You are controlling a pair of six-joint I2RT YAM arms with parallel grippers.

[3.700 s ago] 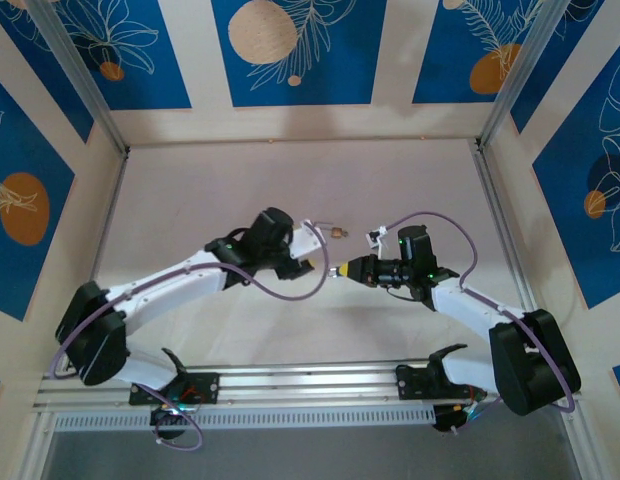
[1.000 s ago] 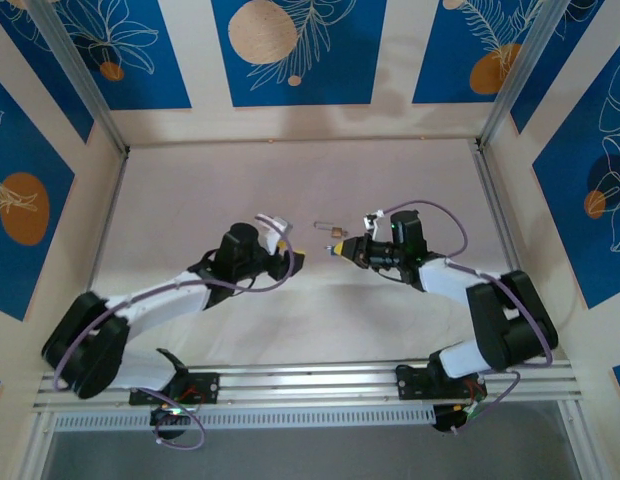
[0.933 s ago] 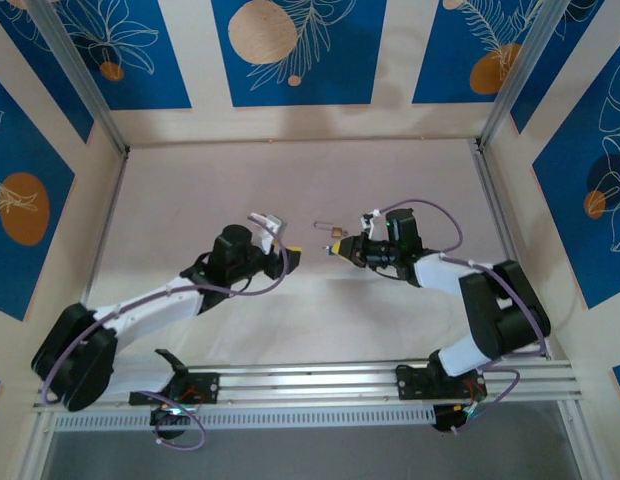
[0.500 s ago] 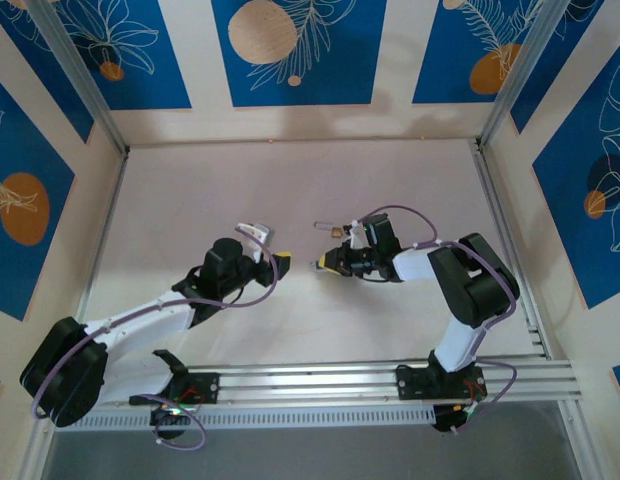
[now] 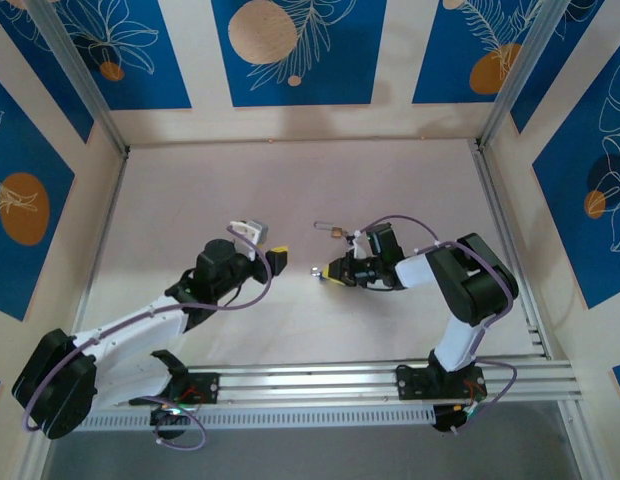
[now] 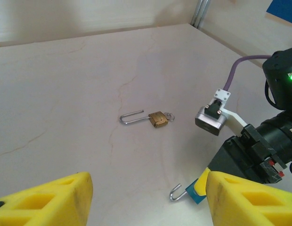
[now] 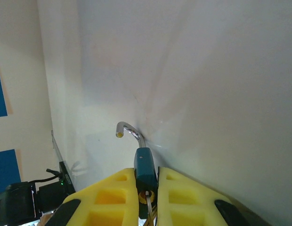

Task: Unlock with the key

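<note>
Left tool point(image 6: 148, 190): yellow foam jaws spread apart.
Right tool point(image 7: 147, 197): pinching teal padlock point(image 7: 145, 170), curved steel shackle.
Table point(image 6: 66, 94): pale, veined; brass padlock point(image 6: 158, 118), long shackle.

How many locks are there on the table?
2. A little brass lock lies flat on the table with its metal loop swung open. A blue lock is pinched in the right claw, its loop open too. Another could hide behind the arms.
</note>
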